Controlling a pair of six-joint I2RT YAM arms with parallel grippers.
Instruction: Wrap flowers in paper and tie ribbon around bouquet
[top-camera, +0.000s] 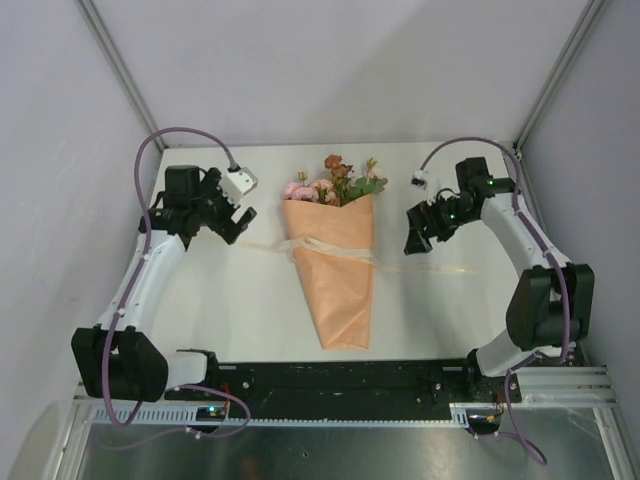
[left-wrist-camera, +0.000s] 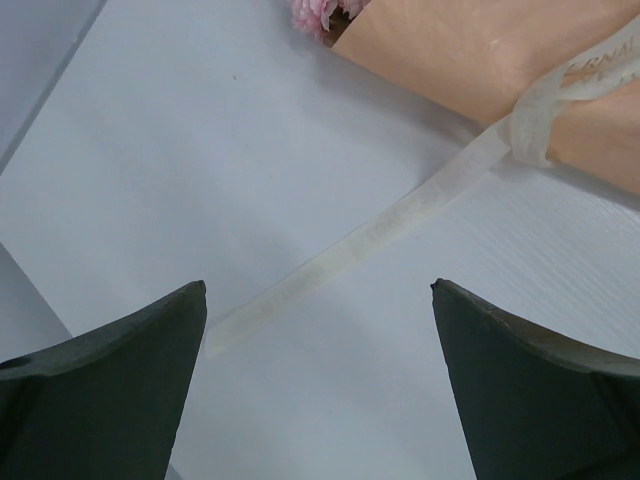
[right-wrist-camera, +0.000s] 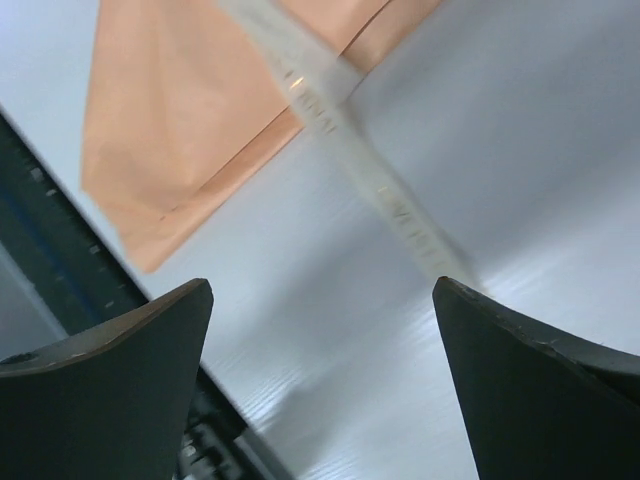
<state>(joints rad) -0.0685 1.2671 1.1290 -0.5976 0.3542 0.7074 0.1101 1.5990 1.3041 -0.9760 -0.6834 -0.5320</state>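
Bouquet: the peach-orange paper cone bouquet (top-camera: 335, 285) lies flat mid-table on the white table (top-camera: 230, 310), with its tip toward 6 o'clock and its mouth toward 12 o'clock.
Flowers: the pink, rusty-orange and cream artificial flowers (top-camera: 338, 180) with green leaves stick out of the mouth. The stems are hidden inside.
Paper: the thin matte peach-orange paper (right-wrist-camera: 180, 120) is rolled closed around the stems. I judge the wrapping done.
Ribbon: the long, narrow cream-white flat ribbon (top-camera: 330, 246) circles the upper cone and bunches where it crosses itself. One tail trails toward 9 o'clock and the other toward 3 o'clock, both lying on the table.
Left gripper: the left gripper (top-camera: 238, 222) sits at 10 o'clock of the cone, jaws spread wide and holding nothing. The 9 o'clock tail lies loose below it.
Right gripper: the right gripper (top-camera: 418, 236) sits at 3 o'clock of the cone, jaws also spread wide and empty, above the other tail.
Progress: I judge the task at or near its end.
Left to check: I cannot tell whether the crossing is a snug knot. If it is slack, I would re-grasp both tails and pull.
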